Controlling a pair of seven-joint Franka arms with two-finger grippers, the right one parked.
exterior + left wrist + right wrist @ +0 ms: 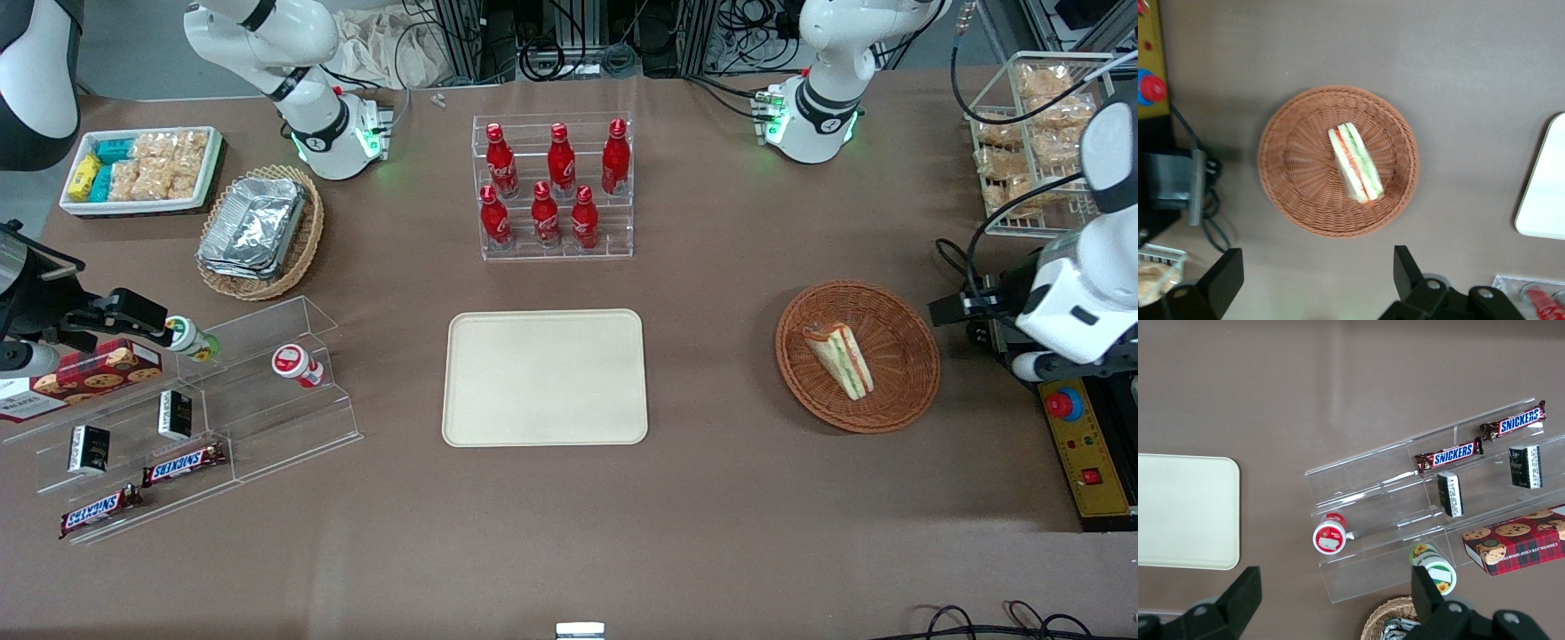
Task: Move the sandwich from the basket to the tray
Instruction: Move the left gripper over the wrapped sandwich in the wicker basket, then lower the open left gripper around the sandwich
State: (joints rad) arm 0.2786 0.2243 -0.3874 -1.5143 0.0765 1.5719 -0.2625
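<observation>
sandwich [839,359] lies on its side in the basket [907,329], filling edge showing, long axis running diagonal across the weave, a bit off centre. tray [545,377] sits bare in the middle of the table, well apart from the basket, toward the parked arm's end from it. gripper [1317,280] hangs high above the table near the basket, nothing in it, fingers [1405,270] spread wide in the wrist view, not yet over the wedge. step in hand looks like the approach, so nothing of the task is done yet. to do it well: centre over the sandwich first, turn the wrist so the jaws close across the two flat bread faces, not along the long edge, then come straight down. keep clear of the basket rim, it's light and would likely drag. the wrap looks slippery and the bread soft, so close gently and grab near the thick middle, lift straight before moving to the tray.
</observation>
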